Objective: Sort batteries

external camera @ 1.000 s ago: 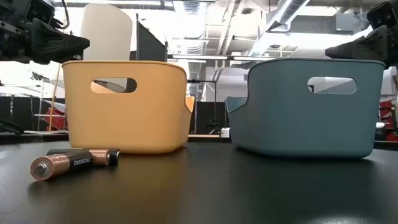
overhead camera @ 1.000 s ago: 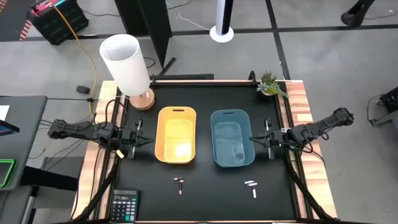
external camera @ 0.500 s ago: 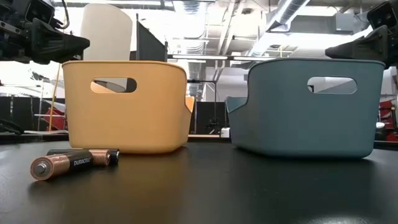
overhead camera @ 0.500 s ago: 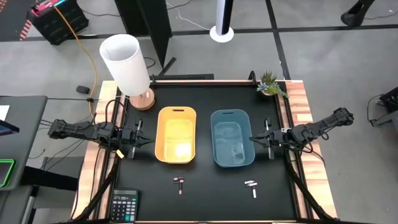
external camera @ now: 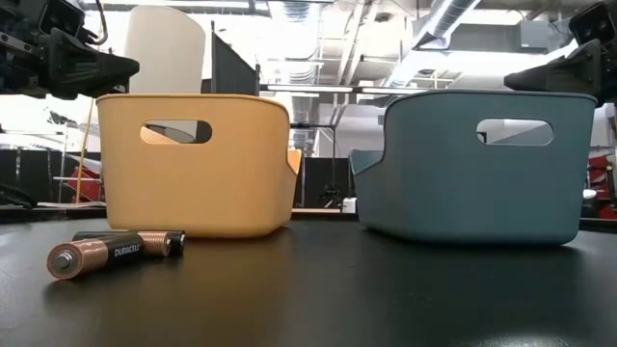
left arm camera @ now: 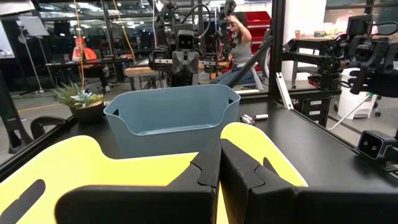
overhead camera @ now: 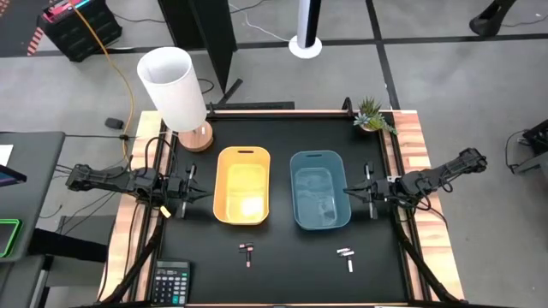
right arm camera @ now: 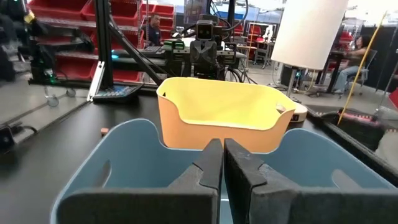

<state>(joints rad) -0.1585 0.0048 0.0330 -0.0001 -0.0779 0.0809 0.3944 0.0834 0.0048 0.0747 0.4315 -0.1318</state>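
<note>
Three dark batteries with reddish ends (overhead camera: 247,251) lie on the black table near its near edge, in front of the yellow bin (overhead camera: 242,185); they also show in the low view (external camera: 111,253). White batteries (overhead camera: 347,257) lie in front of the blue bin (overhead camera: 319,189). My left gripper (overhead camera: 205,198) hovers shut beside the yellow bin's left wall (left arm camera: 74,165). My right gripper (overhead camera: 345,192) hovers shut at the blue bin's right wall (right arm camera: 106,165). Neither touches anything.
A white lamp (overhead camera: 175,90) on a wooden base stands at the far left corner, a small potted plant (overhead camera: 372,114) at the far right corner, and a calculator (overhead camera: 170,281) at the near left edge. People sit in the room beyond the table.
</note>
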